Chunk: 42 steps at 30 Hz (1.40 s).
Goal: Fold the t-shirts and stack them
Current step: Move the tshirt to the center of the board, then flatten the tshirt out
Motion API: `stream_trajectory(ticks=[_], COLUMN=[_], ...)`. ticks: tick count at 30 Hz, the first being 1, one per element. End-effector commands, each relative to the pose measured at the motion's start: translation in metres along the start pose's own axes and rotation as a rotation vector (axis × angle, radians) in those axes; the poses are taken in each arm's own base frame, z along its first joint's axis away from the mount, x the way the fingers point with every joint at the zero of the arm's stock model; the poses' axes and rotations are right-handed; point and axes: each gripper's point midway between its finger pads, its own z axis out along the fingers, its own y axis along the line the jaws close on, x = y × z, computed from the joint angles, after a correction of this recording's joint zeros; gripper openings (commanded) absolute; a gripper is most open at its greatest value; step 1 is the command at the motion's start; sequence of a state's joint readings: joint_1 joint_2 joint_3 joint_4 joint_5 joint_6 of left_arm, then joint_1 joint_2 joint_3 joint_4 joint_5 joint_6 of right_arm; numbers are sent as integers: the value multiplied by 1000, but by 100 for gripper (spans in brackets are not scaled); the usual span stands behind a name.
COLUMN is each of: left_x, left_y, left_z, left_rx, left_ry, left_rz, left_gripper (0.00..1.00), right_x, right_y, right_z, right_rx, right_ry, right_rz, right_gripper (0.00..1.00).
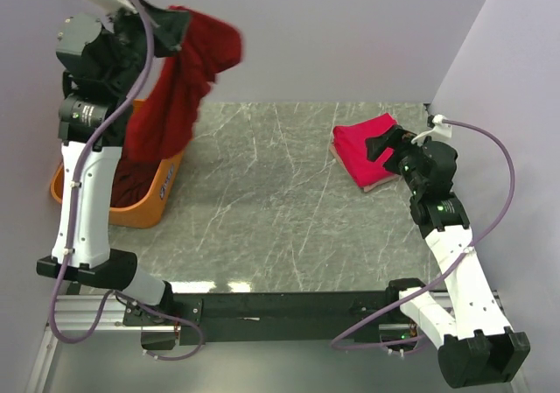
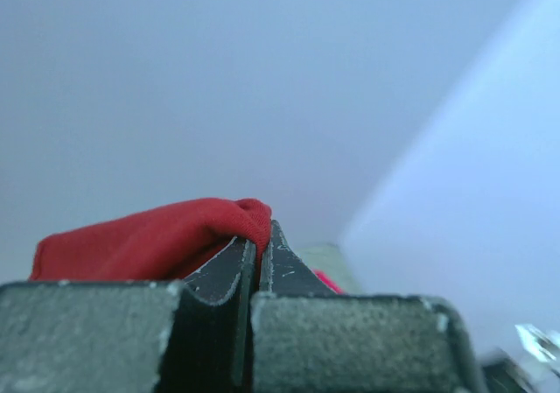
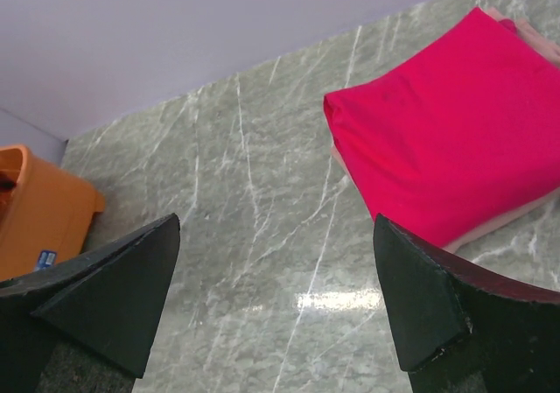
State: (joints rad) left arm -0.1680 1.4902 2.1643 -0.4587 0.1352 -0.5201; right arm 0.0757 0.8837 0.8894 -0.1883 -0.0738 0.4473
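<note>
A dark maroon t-shirt (image 1: 179,95) hangs from my left gripper (image 1: 178,24), which is raised high at the back left. The shirt's lower end hangs above the orange tub (image 1: 140,209). In the left wrist view the gripper (image 2: 260,238) is shut on a fold of the red cloth (image 2: 149,240). A folded crimson-pink t-shirt (image 1: 360,150) lies on the table at the right, shown too in the right wrist view (image 3: 446,139). My right gripper (image 1: 385,145) hovers at that shirt's near right edge. Its jaws (image 3: 276,227) are wide open with nothing between them.
More dark red cloth lies inside the orange tub (image 3: 39,209) at the table's left edge. A pale layer (image 3: 525,214) shows under the folded shirt. The marble tabletop (image 1: 262,192) stretches between tub and folded shirt, with walls close behind and to the right.
</note>
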Motion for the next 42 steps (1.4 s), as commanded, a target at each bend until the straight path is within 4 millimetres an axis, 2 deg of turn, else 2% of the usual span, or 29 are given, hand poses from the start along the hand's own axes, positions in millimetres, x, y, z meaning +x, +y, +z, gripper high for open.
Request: stream_trajectory(ticks=[1,5,7,9,10,11,12,14,15,16,17,18,19,21,22,24,25,26,27,30,31,33,34,36,37,39,40,41,42], left_x=[-25,-13,-1,6,24,34,54,79,98,130,151,188,201,233,253,280,286,293,311,334,350,371,379,396,403,416,420,430,430], left_y=[-99,-145,-153,-149,-137,-130,-110,-87,-66,-39,-17,19,47,93,127,155,166,170,174,163,164,166,162,158,149,142,133,132,128], left_z=[-20,-27,-25,-19,-9,-3,10,22,31,38,42,43,42,36,26,12,6,1,-10,-20,-30,-44,-49,-59,-61,-62,-59,-58,-51], left_rx=[386,540,573,560,520,491,407,318,229,144,70,-60,-147,-289,-382,-451,-487,-497,-506,-426,-423,-442,-435,-426,-398,-364,-327,-323,-311], left_ry=[-65,-55,-29,-28,6,18,36,74,109,169,205,266,281,334,383,448,458,467,505,562,604,659,683,727,747,774,783,807,805], left_rz=[55,33,18,6,-2,-9,-26,-30,-39,-40,-43,-56,-58,-98,-113,-156,-162,-164,-173,-215,-224,-236,-233,-227,-224,-211,-210,-210,-199], left_gripper=[1,1,1,1,1,1,1,5,9,19,26,38,72,94,99,99,100,99,99,99,100,99,99,99,99,100,99,99,99], right_x=[-14,-18,-18,-19,-20,-23,-23,-26,-24,-22,-20,-18,-17,-11,-10,-2,2,9,14,29,33,47,52,71,76,97,107,115,121], right_y=[10,8,2,-5,-8,-11,-19,-21,-22,-22,-21,-20,-19,-19,-17,-14,-8,-7,1,5,15,18,31,39,45,52,52,55,56], right_z=[-5,-12,-15,-21,-23,-27,-30,-36,-37,-37,-37,-35,-35,-30,-28,-21,-18,-12,-10,4,5,16,18,29,33,44,52,54,57], right_rx=[-51,-34,-5,31,52,70,112,129,131,127,121,114,110,103,97,72,40,25,-16,-23,-45,-25,-53,-69,-81,-86,-77,-79,-77], right_ry=[-60,-84,-89,-101,-108,-123,-128,-144,-142,-136,-128,-117,-109,-80,-71,-31,-9,19,43,102,120,172,189,246,263,331,368,396,417], right_rz=[-22,-21,-15,-12,-8,-7,-3,6,7,5,3,0,-1,-4,-6,-4,-2,0,1,-18,-41,-58,-76,-87,-87,-92,-89,-91,-88], right_gripper=[96,96,96,96,96,96,96,96,97,97,97,97,97,97,97,97,97,97,97,97,97,97,97,97,97,96,96,96,95])
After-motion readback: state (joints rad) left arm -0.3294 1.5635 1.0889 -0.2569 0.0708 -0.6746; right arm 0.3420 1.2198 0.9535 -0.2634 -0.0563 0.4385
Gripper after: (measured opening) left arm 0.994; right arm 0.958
